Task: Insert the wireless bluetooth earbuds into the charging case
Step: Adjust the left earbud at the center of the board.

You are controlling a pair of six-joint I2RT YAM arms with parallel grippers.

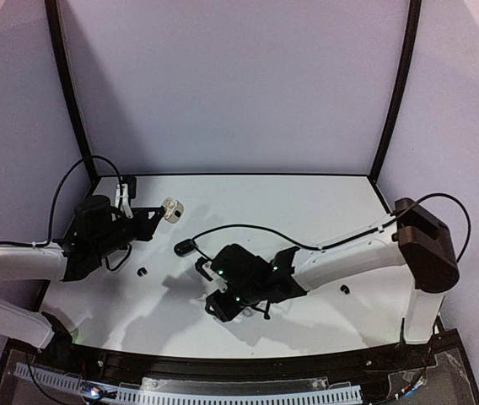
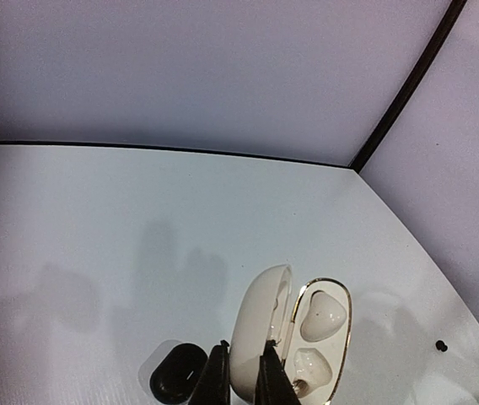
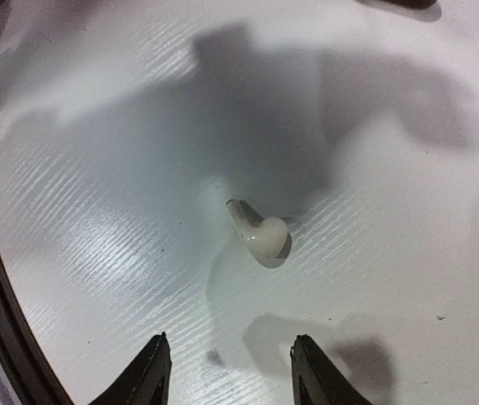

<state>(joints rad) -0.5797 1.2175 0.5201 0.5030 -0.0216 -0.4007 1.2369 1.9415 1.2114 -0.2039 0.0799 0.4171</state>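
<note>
White earbud (image 3: 262, 234): glossy smooth plastic.
Table (image 3: 113, 245): white, finely ridged, slight sheen.
White charging case (image 2: 256, 329): glossy plastic, gold metallic rim.

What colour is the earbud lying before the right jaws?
The earbud is white; clearest in right wrist view.

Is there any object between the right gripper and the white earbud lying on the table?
Nothing visible does. In the right wrist view the white earbud lies alone on the bare table, ahead of the open right gripper. Only shadows fall on the surface between them.
</note>
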